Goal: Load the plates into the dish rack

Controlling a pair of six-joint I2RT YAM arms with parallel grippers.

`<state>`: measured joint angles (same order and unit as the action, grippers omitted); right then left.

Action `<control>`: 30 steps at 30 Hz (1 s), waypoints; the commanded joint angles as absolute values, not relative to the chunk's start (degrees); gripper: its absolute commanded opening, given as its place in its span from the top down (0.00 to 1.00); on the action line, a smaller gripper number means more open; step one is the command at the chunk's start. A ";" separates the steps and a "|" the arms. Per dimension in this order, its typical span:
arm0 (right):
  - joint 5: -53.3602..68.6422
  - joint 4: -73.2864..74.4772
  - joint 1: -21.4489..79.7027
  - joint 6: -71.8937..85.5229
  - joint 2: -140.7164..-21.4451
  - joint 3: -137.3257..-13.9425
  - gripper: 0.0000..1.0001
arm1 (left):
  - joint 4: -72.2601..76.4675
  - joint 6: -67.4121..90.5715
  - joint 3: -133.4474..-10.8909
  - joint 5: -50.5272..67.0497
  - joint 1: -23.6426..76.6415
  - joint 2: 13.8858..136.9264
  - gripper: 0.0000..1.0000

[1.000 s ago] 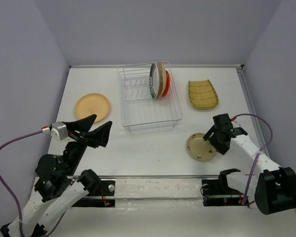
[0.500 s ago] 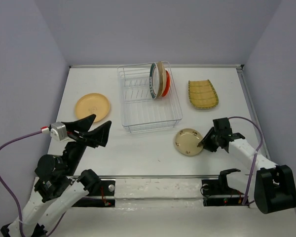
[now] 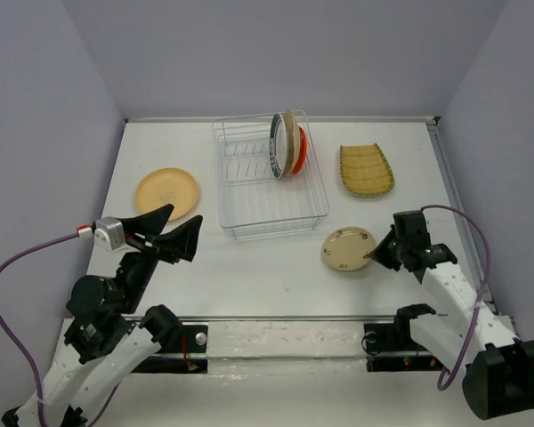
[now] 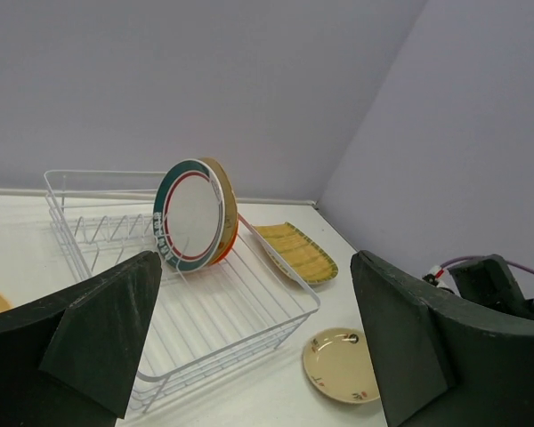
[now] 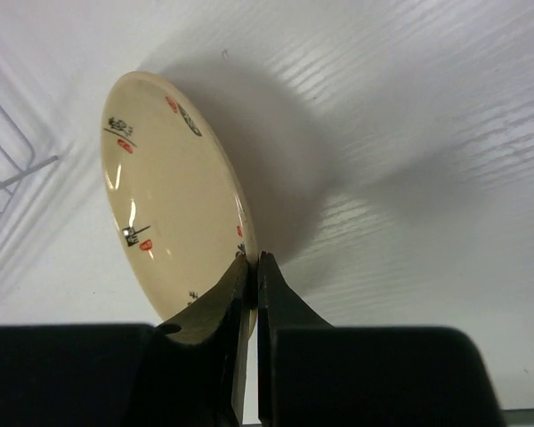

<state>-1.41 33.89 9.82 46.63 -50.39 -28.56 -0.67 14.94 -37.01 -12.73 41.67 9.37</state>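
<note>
A cream patterned plate (image 3: 347,248) (image 5: 165,200) (image 4: 341,364) hangs over the table in front of the dish rack's right corner. My right gripper (image 3: 376,255) (image 5: 252,267) is shut on its right rim. The white wire dish rack (image 3: 295,210) (image 4: 249,313) stands at the middle back, with three plates upright in its far right rows: a white one with a green ring (image 3: 275,145) (image 4: 189,216), a cream one (image 3: 289,140) and an orange-red one (image 3: 301,151). A tan-yellow round plate (image 3: 167,193) lies left of the rack, a ribbed yellow-green plate (image 3: 366,169) (image 4: 295,252) to its right. My left gripper (image 3: 171,229) (image 4: 258,342) is open, raised at the front left.
Grey walls enclose the table on three sides. A metal rail (image 3: 276,318) runs along the near edge between the arm bases. A purple cable (image 3: 18,271) loops from the left arm, another (image 3: 476,253) from the right.
My right gripper slid the cream patterned plate left, closed on its rim, then lifted it slightly up and back toward the rack. The left arm has barely moved.
</note>
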 commanded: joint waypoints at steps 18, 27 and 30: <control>-49.56 49.39 44.38 26.56 -94.88 -108.50 0.93 | 2.55 14.77 -38.94 -12.48 38.32 11.16 0.01; -57.03 52.24 46.93 14.60 -127.69 -154.25 0.93 | 2.02 14.06 -39.20 -14.59 38.32 10.55 0.01; -58.70 45.81 47.98 12.14 -128.14 -148.72 0.93 | 2.11 14.33 -39.20 -14.33 38.41 10.72 0.01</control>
<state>-51.72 51.96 46.61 18.00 -130.45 -148.75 -0.30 15.09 -37.01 -13.58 38.50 10.44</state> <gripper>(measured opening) 0.089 0.990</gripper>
